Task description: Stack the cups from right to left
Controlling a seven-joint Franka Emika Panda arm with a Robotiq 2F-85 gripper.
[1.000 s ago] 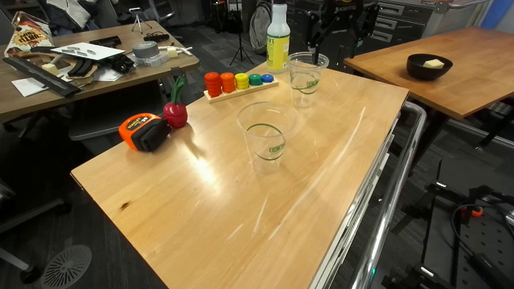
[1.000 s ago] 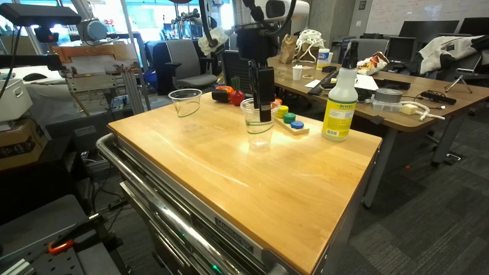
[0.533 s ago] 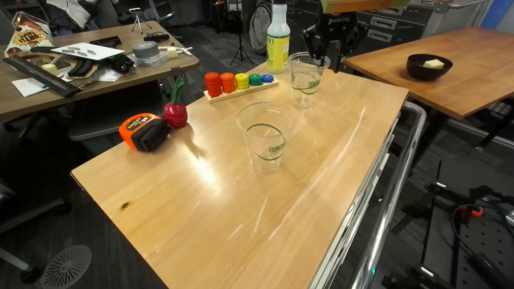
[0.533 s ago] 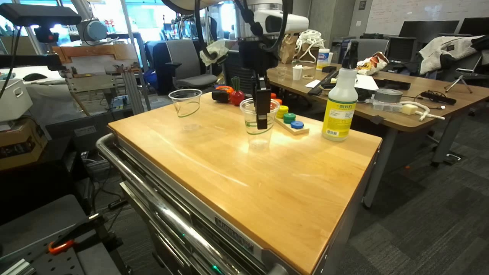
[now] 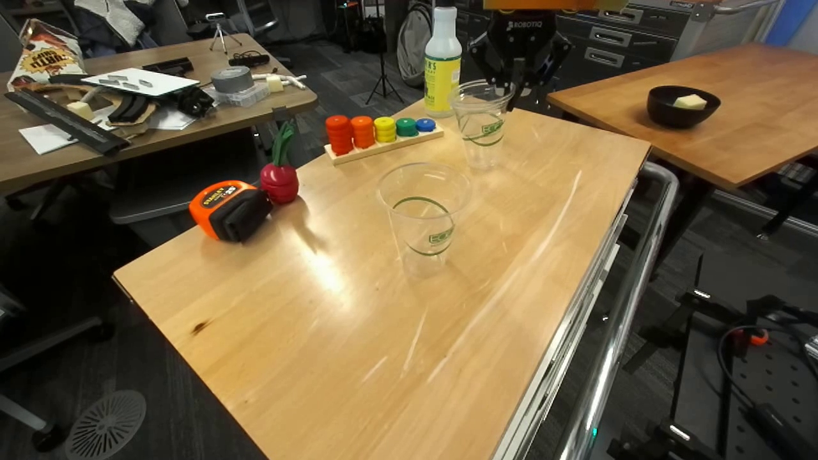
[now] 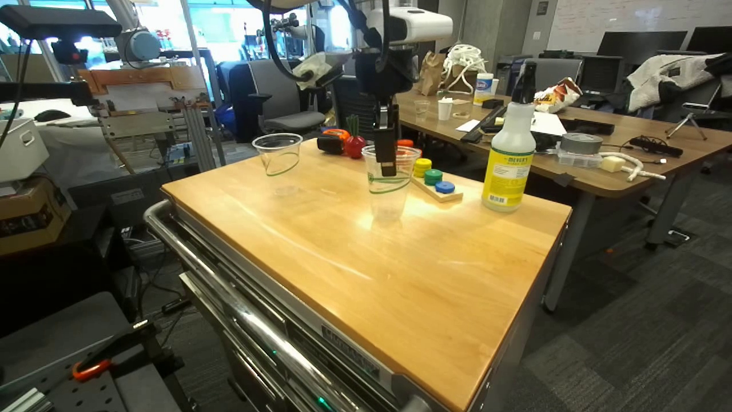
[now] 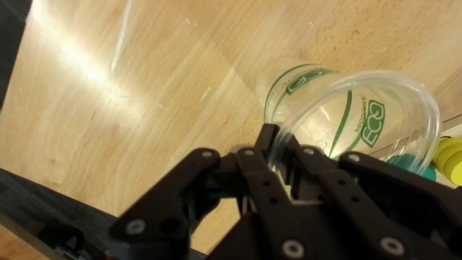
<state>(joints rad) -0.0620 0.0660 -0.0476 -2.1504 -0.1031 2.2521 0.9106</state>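
The gripper (image 7: 280, 137) was clenched on the rim of the held cup (image 5: 480, 131), one finger apparently inside its mouth and its mate outside, a pinch that presumably left the tapered base free to drop into another cup. The held cup was near the yellow-labelled bottle (image 5: 442, 73), roughly upright; whether its base met the worktop (image 5: 358, 358) could not be told. The lone cup (image 5: 424, 220) stood well apart, mouth up, probably so placed to receive the stack. Half a second earlier the fingers had been spread astride the rim; they had since come together, and the held cup had shifted slightly, while the lone cup had not budged.
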